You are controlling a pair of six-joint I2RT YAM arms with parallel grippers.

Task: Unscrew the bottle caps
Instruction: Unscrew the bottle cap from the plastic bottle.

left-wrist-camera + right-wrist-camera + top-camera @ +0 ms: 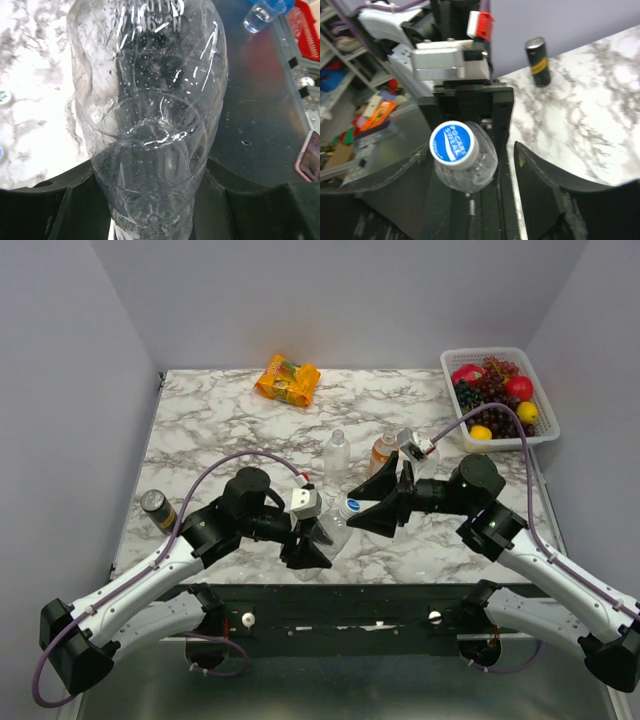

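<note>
A clear plastic bottle (150, 100) filled the frame, clamped low between the left gripper's (150, 217) black fingers (50, 210). Marble tabletop (35, 100) lay left, a grey metal surface (260, 110) right.

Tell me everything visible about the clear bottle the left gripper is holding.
The clear bottle is thin colourless plastic, seemingly empty, with droplets clinging inside. It is held tilted, cap end up, over the near edge of the table, its lower body clamped in the left gripper. Its blue cap, printed with white lettering, sits on the neck and faces the right gripper, whose open fingers flank the cap without visibly touching it.
</note>
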